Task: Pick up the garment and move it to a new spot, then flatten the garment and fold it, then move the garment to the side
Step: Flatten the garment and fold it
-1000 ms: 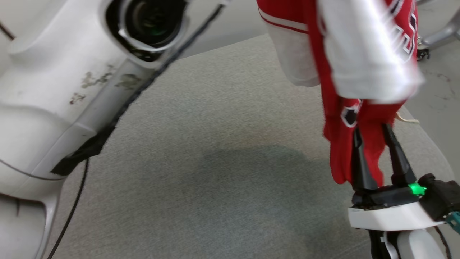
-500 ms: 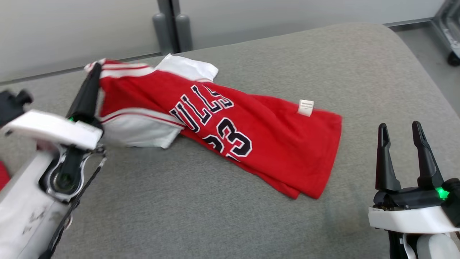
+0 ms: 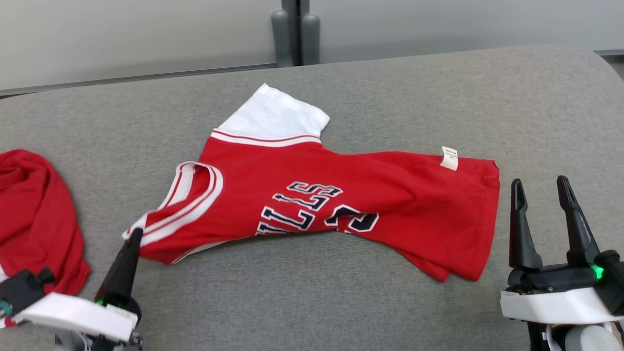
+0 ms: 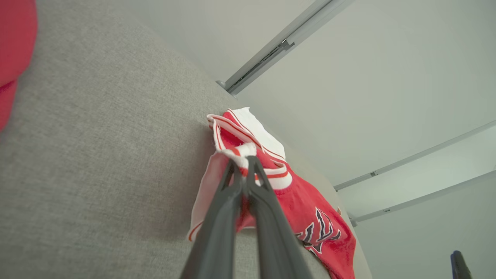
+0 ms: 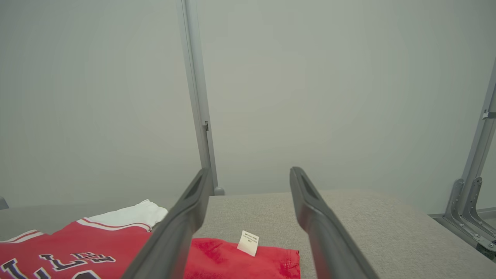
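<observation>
Two red garments are lying on the grey padded table [image 3: 390, 302]: the jersey [image 3: 302, 165] is sprawling across the middle, and a bunched red cloth [image 3: 34, 209] is sitting at the far left edge of the head view, well apart from it. The jersey is lying mostly flat with its collar [image 3: 195, 195] pointing left and its hem pointing right, lettering and part of a number facing up, though the near edge is rumpling and folding under itself towards the right. One white sleeve [image 3: 273, 114] is spreading out on the far side, and a small white label [image 3: 449, 158] is sticking up near the far right corner of the hem. The left fingers [image 3: 124, 265] are reaching up from the near left and are pinching shut on the jersey's striped trim at its leftmost corner, just beside the collar; the left wrist view is showing both tips pressed together on that white and red edge, lifting it slightly off the table. The right fingers [image 3: 520, 229] are standing spread apart at the near right, holding nothing, just beside the hem but not touching it. A pair of grey posts [image 3: 295, 36] is rising behind the table against a pale wall.
</observation>
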